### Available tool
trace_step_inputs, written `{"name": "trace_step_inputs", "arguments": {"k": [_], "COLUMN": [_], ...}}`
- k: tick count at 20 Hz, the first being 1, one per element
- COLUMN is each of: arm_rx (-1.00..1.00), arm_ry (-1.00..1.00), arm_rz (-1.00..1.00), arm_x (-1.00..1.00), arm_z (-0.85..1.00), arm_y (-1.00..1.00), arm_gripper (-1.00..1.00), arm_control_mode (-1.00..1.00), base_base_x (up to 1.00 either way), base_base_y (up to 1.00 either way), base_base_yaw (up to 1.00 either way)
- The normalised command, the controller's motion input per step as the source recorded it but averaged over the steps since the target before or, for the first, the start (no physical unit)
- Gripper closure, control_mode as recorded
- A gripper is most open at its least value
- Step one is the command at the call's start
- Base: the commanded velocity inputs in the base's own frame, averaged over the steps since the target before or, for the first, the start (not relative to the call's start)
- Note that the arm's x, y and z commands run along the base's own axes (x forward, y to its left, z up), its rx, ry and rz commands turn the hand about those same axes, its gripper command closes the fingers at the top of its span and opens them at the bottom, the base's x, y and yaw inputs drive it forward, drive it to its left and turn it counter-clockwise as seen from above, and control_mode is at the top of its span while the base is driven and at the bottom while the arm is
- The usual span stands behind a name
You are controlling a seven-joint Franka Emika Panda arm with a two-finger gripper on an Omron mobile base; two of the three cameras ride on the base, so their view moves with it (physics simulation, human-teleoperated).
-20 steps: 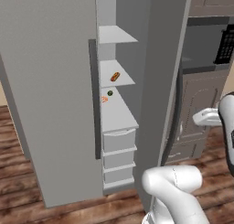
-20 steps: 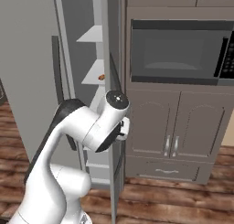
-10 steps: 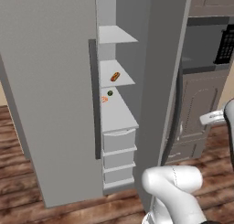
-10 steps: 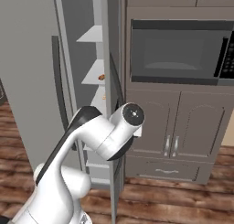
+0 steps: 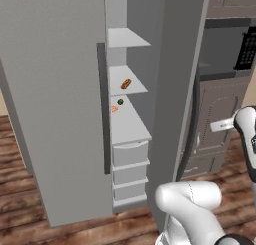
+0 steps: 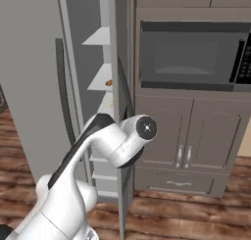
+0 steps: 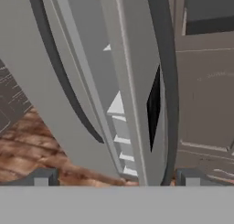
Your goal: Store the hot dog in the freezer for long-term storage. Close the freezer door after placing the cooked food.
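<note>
The hot dog (image 5: 126, 83) (image 6: 109, 82) lies on a middle white shelf inside the freezer (image 5: 147, 59) (image 6: 81, 18). The freezer door (image 5: 50, 99) (image 6: 29, 87) stands wide open to the right, its long dark handle (image 5: 103, 109) facing the cabinets. My gripper (image 7: 116, 178) is open with nothing between its fingertips (image 7: 43, 177). It hangs well back from the freezer, in front of the right door (image 7: 132, 81), and looks toward the white drawers (image 7: 122, 127). In the right base view my own arm (image 6: 132, 136) hides the gripper.
A small dark green round item (image 5: 120, 102) and a flat orange scrap (image 5: 114, 108) lie on the shelf below the hot dog. The right fridge door (image 5: 180, 89), a dark microwave (image 6: 188, 55) and grey cabinets (image 6: 191, 136) stand to the right. The floor is wood.
My arm has swung to the right, away from the freezer opening. The gripper has stayed open. The hot dog and the freezer door have not moved.
</note>
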Motion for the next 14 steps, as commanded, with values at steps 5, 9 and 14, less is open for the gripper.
{"name": "trace_step_inputs", "arguments": {"k": [5,9,14], "arm_rx": [0.00,0.00,0.00], "arm_ry": [-0.07,-0.01,-0.03], "arm_rz": [0.09,0.01,0.00], "arm_x": [0.68,0.48,0.46], "arm_z": [-0.07,0.00,0.00], "arm_y": [0.00,0.09,0.01], "arm_gripper": [-1.00,-1.00,-1.00], "arm_control_mode": [-1.00,-1.00,-1.00], "base_base_x": [0.00,0.00,0.00], "base_base_y": [0.00,0.00,0.00], "base_base_yaw": [0.00,0.00,0.00]}}
